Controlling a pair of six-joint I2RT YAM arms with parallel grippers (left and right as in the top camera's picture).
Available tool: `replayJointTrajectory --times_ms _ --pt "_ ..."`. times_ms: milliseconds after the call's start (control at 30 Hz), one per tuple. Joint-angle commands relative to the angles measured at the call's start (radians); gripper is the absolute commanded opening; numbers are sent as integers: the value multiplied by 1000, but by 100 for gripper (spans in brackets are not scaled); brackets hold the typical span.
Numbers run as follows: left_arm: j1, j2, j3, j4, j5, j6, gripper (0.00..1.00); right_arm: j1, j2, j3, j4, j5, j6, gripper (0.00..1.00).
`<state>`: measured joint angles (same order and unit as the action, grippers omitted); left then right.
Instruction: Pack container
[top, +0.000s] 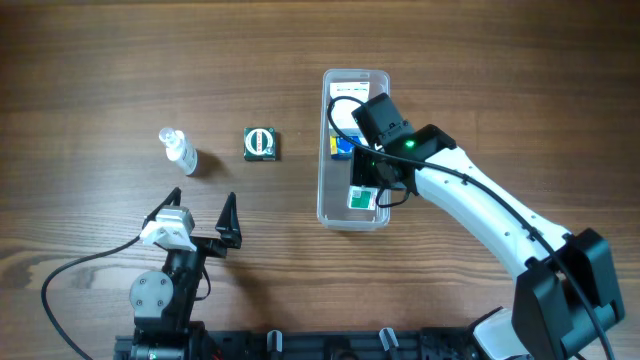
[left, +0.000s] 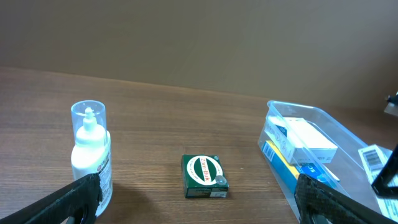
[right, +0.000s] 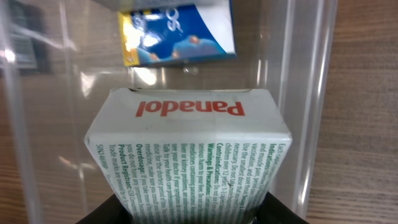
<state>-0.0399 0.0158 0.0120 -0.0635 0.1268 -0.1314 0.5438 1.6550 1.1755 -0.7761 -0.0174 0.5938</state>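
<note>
The clear plastic container (top: 332, 210) stands right of centre and holds a white box and a blue-and-yellow box (top: 343, 147). It also shows at the right of the left wrist view (left: 277, 112). My right gripper (top: 370, 190) is inside its near end, shut on a white-and-green Panadol box (right: 186, 155) between the container walls (right: 308, 93). My left gripper (top: 205, 205) is open and empty near the front left. In the left wrist view its fingers (left: 199, 199) frame a small green box (left: 204, 176).
A small white bottle with a clear cap stands at the left; it shows beside the left finger (left: 90, 152). The green box (top: 261, 143) sits between bottle and container.
</note>
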Motion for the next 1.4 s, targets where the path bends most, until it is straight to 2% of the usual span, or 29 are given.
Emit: replayJointTrajectory --times_ms 0,133,200,233,467,500,533,600,667,733,900,1033,1133,1233,1367 --pt "3 -2 -6 -3 -9 23 100 3 12 14 -30 24 10 49" --pt "3 -2 -6 -3 -9 23 100 3 11 14 -56 24 8 51" --pt "3 -2 -6 -3 -9 23 100 3 11 15 -55 24 8 55" --pt "3 -2 -6 -3 -9 23 100 3 11 15 -54 24 7 63" --pt "3 -2 -6 -3 -9 23 100 3 10 77 -81 24 -6 64" --pt "3 -2 -6 -3 -9 23 100 3 10 113 -107 24 -19 68" --pt "3 -2 -6 -3 -9 23 100 3 10 170 -150 24 -21 76" --pt "3 -2 -6 -3 -9 23 100 -14 4 283 -221 24 -18 100" --pt "3 -2 -6 -3 -9 23 100 -71 -7 381 -285 29 -19 100" --pt "3 -2 -6 -3 -9 23 100 -191 -21 443 -345 43 -19 100" --pt "3 -2 -6 -3 -9 23 100 -556 -9 432 -355 46 -18 100" --pt "3 -2 -6 -3 -9 23 100 -719 10 432 -371 47 -19 100" --pt "3 -2 -6 -3 -9 23 100 -738 10 432 -369 62 -49 100" --pt "3 -2 -6 -3 -9 23 100 -738 10 422 -365 162 -40 100" --pt "3 -2 -6 -3 -9 23 100 -739 11 320 -287 201 -8 100"
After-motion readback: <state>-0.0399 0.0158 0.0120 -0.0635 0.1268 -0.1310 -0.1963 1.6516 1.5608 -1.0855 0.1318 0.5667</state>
